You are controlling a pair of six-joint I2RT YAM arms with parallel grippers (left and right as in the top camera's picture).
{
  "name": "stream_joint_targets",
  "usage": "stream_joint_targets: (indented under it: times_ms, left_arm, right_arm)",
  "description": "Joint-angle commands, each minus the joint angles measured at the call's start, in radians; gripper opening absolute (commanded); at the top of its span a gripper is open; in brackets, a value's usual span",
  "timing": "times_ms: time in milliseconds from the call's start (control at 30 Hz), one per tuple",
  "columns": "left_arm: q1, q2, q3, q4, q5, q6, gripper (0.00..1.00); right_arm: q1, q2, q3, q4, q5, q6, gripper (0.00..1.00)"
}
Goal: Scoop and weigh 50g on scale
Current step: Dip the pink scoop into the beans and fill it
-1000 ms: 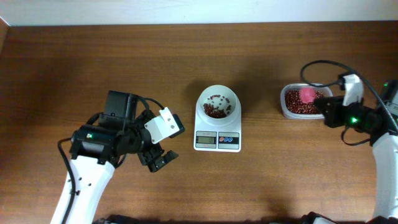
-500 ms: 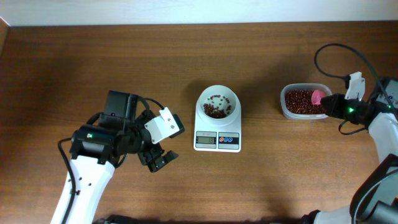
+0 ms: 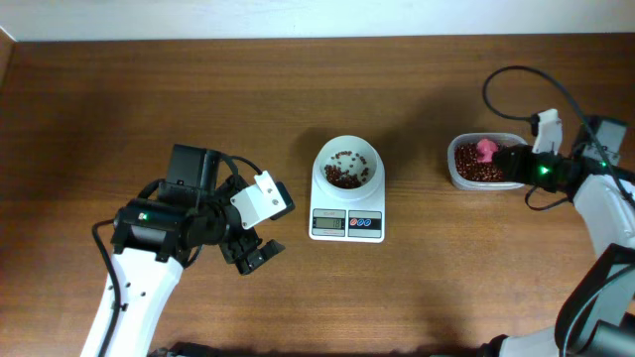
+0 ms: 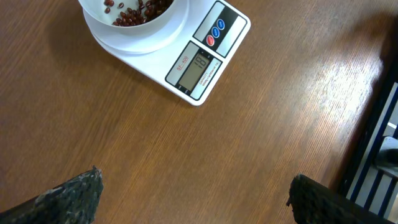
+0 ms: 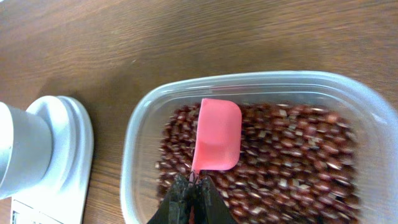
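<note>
Closest to me, my left pincer [image 3: 253, 255] hangs over bare wooden table [image 3: 446, 288], jaws spread wide, nothing in them. My right pincer [image 5: 193, 188] is pinched tight on the thin handle of a pink scoop [image 5: 217, 134]. The scoop's blade sits over the red beans [image 5: 292, 162] in the clear plastic container [image 5: 249, 78]; can't tell if it's dug in or just resting on top. The scale [image 3: 347, 223] sits mid-table between my two arms, just left of the container and not touching it, display facing me. The round white bowl [image 3: 347, 164] on top of it has a small pile of red beans inside.
</note>
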Motion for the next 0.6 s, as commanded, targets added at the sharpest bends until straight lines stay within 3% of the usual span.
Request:
stream_joint_targets:
  times_ms: [0,200,367,567]
  left_arm:
    - [0.004,-0.002,-0.006,-0.001,0.011,0.016,0.99]
    - [0.004,-0.001,-0.006,-0.001,0.011,0.016,0.99]
    - [0.004,-0.001,-0.006,-0.001,0.011,0.016,0.99]
    - [0.004,-0.002,-0.006,-0.001,0.011,0.016,0.99]
  right_arm:
    - [0.027,0.016,-0.002,0.0,0.006,0.008,0.04]
    - [-0.046,0.005,0.016,0.003,0.028,0.007,0.04]
    - [-0.144,-0.055,0.025,-0.13,0.0,-0.003,0.04]
    - [-0.142,-0.055,0.025,-0.236,0.013,-0.027,0.04]
